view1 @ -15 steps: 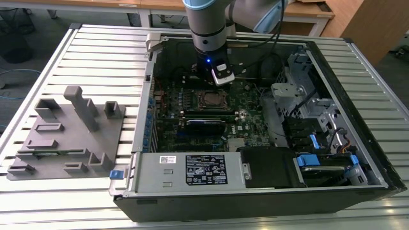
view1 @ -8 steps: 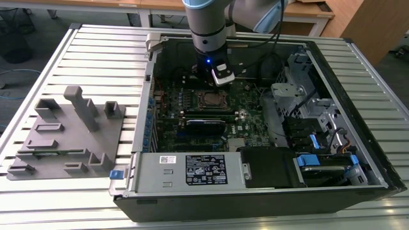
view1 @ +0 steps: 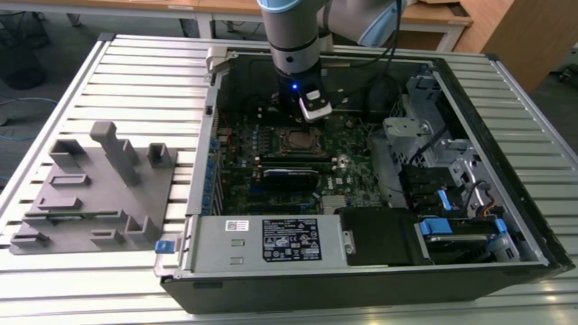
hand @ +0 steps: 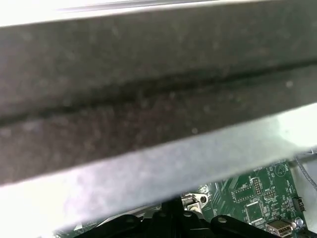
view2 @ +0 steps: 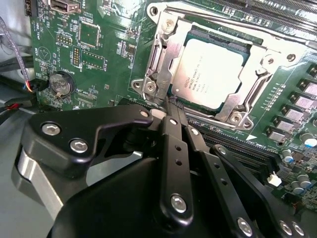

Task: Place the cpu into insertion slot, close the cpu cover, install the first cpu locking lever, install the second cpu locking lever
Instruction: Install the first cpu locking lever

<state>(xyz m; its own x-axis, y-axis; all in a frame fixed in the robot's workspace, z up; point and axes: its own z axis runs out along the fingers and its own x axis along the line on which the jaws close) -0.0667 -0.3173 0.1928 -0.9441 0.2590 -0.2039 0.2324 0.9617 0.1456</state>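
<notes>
ext view – arm (view1: 294,40): comes down from the far edge into the open pc case (view1: 361,294).
ext view – gripper (view1: 312,112): low over the green board (view1: 352,145), just behind the slot (view1: 296,140). Jaw state not readable from here.
ext view – slot: square, silvery rim, mid-board, well inside the case.
ext view – psu box (view1: 271,240): near edge of the case, label facing up.
ext view – grey jig (view1: 91,183): on the slatted table (view1: 135,68), on the exterior view's left, well apart from the case.
2nd wrist view – cpu (view2: 210,74): seated flat in the slot (view2: 277,48), silver-grey top facing up.
2nd wrist view – cover (view2: 253,89): down over the cpu, chip top showing thru its window.
2nd wrist view – lever (view2: 157,64): metal bar along the slot side nearest the gripper. Latched or not, can't tell.
2nd wrist view – gripper (view2: 166,110): black links converge to one point, jaws look closed w/ no gap. Tip sits at the slot corner by the lever end. Not pinching the lever; touching it or not, can't tell.
2nd wrist view – coin cell (view2: 60,83): on the board (view2: 99,59), well apart from the slot.
2nd wrist view – long black slots (view2: 247,148): beside the slot, next to the gripper links.
1st wrist view – blurred dark band (hand: 148,99): across most of the frame, can't say what it is.
1st wrist view – board (hand: 257,198): green corner w/ small chips.
1st wrist view – gripper (hand: 173,220): black parts beside the board.
</notes>
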